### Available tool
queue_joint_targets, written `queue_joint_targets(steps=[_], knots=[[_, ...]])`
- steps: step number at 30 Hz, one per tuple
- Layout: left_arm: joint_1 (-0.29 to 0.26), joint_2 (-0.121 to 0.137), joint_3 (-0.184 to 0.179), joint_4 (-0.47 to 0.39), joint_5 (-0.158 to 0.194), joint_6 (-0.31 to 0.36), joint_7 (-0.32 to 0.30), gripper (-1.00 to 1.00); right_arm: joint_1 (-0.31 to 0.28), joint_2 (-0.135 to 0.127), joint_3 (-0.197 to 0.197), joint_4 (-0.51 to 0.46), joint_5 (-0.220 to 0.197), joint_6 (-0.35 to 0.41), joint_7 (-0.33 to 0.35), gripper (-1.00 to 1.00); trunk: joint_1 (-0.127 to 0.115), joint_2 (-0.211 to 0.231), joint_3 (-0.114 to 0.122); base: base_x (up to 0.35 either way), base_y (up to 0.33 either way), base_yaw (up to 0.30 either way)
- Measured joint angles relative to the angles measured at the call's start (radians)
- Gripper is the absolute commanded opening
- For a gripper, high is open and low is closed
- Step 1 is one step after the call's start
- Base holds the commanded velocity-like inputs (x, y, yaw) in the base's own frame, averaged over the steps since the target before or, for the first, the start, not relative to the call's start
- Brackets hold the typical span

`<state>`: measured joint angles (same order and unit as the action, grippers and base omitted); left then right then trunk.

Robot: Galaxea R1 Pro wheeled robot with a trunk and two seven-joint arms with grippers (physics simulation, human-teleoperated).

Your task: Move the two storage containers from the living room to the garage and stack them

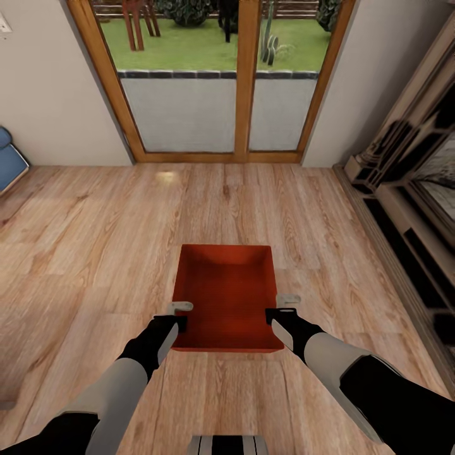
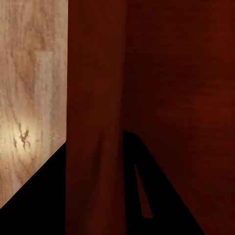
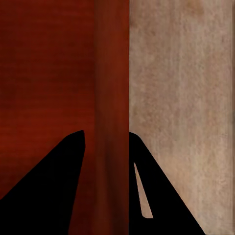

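One orange-red storage container [image 1: 226,294] sits lidless and empty in front of me over the light wood living-room floor [image 1: 95,253]; I cannot tell whether it rests on the planks. My left gripper [image 1: 180,314] is shut on its left wall [image 2: 95,122], which runs between the black fingers [image 2: 29,210]. On the opposite side, my right gripper [image 1: 281,308] is shut on the right wall [image 3: 112,98], with a black finger [image 3: 49,191] on either face of it.
A wood-framed glass door [image 1: 243,82] stands straight ahead in the cream wall. A blue sofa corner [image 1: 9,158] pokes in at the left. A dark fireplace surround [image 1: 411,202] lines the right side. Open plank floor surrounds the container.
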<state>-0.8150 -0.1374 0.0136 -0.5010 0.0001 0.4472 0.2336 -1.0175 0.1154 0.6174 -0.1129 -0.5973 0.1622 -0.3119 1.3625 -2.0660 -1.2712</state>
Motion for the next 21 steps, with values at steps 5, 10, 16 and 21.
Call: queue_joint_targets(steps=[5, 10, 16, 21], knots=[[0.0, 0.0, 0.0, 0.0, 0.001, -0.002, 0.0, -1.0, 0.0, 0.0, 0.0, 0.0, 0.001, -0.002, 0.0, -1.0, -0.019, 0.035, 0.016, 0.0, 0.0, 0.0], [0.0, 0.001, -0.001, 0.0, 0.002, -0.003, 0.0, -1.0, 0.0, 0.0, 0.001, -0.001, 0.0, -0.002, 0.0, -1.0, -0.038, 0.07, 0.031, 0.0, 0.0, 0.0], [0.0, -0.002, 0.003, 0.0, -0.003, -0.002, 0.001, -1.0, 0.0, -0.002, -0.018, 0.002, 0.02, -0.002, 0.01, -1.0, -0.061, 0.112, 0.05, 0.0, 0.0, 0.0], [0.0, -0.003, 0.004, 0.0, -0.004, -0.002, 0.001, -1.0, 0.0, -0.003, -0.018, 0.002, 0.02, -0.002, 0.01, -1.0, -0.081, 0.147, 0.066, 0.0, 0.0, 0.0]])
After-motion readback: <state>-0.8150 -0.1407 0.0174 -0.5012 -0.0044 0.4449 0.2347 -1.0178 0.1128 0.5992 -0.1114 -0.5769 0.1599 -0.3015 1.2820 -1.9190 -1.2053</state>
